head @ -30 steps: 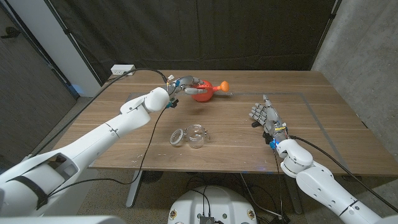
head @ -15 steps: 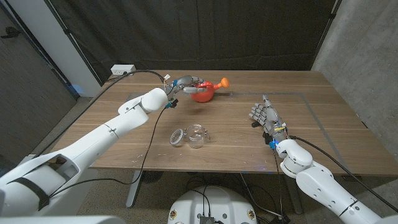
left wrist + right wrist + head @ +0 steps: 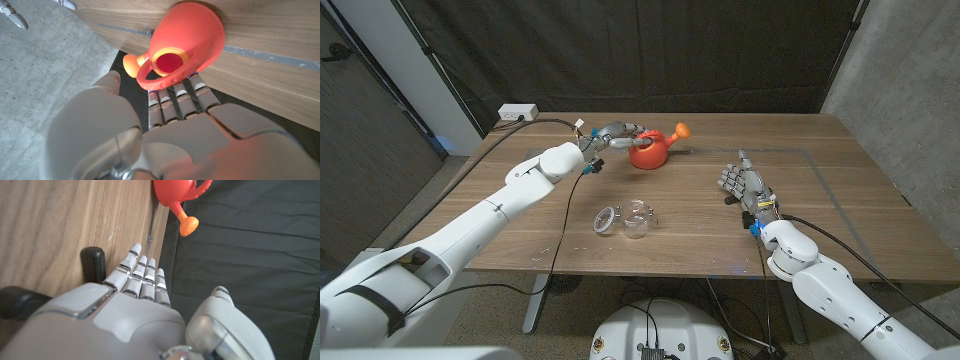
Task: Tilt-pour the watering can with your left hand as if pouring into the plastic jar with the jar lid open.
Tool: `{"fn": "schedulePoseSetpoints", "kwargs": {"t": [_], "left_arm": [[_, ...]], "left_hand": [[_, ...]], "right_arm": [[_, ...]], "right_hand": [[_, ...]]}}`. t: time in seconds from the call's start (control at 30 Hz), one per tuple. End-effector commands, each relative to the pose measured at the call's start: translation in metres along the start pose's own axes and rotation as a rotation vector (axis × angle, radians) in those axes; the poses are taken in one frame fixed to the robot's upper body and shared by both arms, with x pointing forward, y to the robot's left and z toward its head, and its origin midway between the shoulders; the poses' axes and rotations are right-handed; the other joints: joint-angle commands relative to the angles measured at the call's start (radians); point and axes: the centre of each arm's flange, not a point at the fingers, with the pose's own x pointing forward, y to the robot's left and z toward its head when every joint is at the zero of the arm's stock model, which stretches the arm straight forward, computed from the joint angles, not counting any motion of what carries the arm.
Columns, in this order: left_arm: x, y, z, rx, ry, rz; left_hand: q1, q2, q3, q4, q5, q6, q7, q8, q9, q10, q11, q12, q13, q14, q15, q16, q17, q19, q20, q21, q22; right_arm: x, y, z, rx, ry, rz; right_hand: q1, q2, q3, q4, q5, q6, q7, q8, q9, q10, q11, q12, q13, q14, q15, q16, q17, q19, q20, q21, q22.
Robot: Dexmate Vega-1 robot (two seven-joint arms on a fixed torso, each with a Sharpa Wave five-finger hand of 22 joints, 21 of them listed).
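Progress is at an early stage, judged from the present layout. The watering can (image 3: 649,150) stands upright on the table (image 3: 840,200), well beyond the jar (image 3: 637,220) toward the far edge, spout pointing away from the left arm. The left hand (image 3: 612,135) is at the can's handle side; in the left wrist view its fingers (image 3: 176,100) reach up to the handle loop of the can (image 3: 187,42), but whether they grip it cannot be told. The jar stands open near the front edge, and its lid (image 3: 606,218) lies just beside it on the left-arm side. Remaining steps, as a judgement: secure the handle, carry the can over the jar, tilt the spout toward the opening. The right hand (image 3: 744,185) waits well apart from the jar, fingers straight and pressed together, holding nothing. No brand, label or legible writing appears on any item.
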Motion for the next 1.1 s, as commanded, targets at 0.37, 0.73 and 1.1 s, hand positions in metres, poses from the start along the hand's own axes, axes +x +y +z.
{"fn": "schedulePoseSetpoints", "kwargs": {"t": [0.37, 0.73, 1.1], "left_arm": [[-0.034, 0.005, 0.002, -0.144, -0.032, 0.029], [-0.048, 0.013, 0.009, -0.122, -0.069, 0.083], [-0.059, 0.019, 0.007, -0.220, -0.122, 0.116]], "left_hand": [[-0.010, 0.009, -0.007, 0.001, 0.009, 0.002, 0.016, 0.006, -0.005, 0.005, 0.017, 0.008, -0.004, 0.004, 0.009, 0.006, -0.001, 0.010, 0.003, 0.000, 0.003], [-0.017, 0.019, -0.009, 0.007, 0.008, 0.003, 0.013, 0.009, -0.010, 0.004, 0.018, 0.008, -0.010, -0.015, 0.014, -0.001, -0.001, -0.021, 0.000, -0.017, 0.003], [-0.072, 0.030, -0.034, 0.037, 0.004, -0.049, 0.030, -0.005, -0.023, -0.026, 0.033, 0.000, -0.026, -0.049, 0.011, -0.006, 0.001, -0.055, -0.007, -0.039, 0.005]], "right_arm": [[0.008, 0.009, 0.000, -0.006, 0.006, 0.020], [0.005, 0.010, -0.001, -0.006, -0.015, 0.020], [0.003, 0.010, 0.013, -0.064, -0.140, 0.044]], "right_hand": [[-0.002, 0.009, -0.007, -0.002, 0.001, 0.011, -0.001, 0.002, 0.003, 0.012, -0.002, -0.002, 0.003, 0.006, -0.001, 0.000, 0.002, 0.010, 0.004, -0.006, 0.006], [-0.002, 0.009, -0.007, -0.003, 0.001, 0.011, -0.002, 0.002, 0.003, 0.012, -0.001, -0.002, 0.003, 0.005, 0.000, -0.001, 0.001, 0.010, 0.003, -0.008, 0.006], [-0.003, 0.003, -0.011, -0.005, 0.002, 0.015, -0.013, 0.003, 0.003, 0.020, -0.015, 0.002, 0.004, -0.001, -0.006, -0.003, 0.001, 0.006, 0.000, -0.014, 0.006]]}}
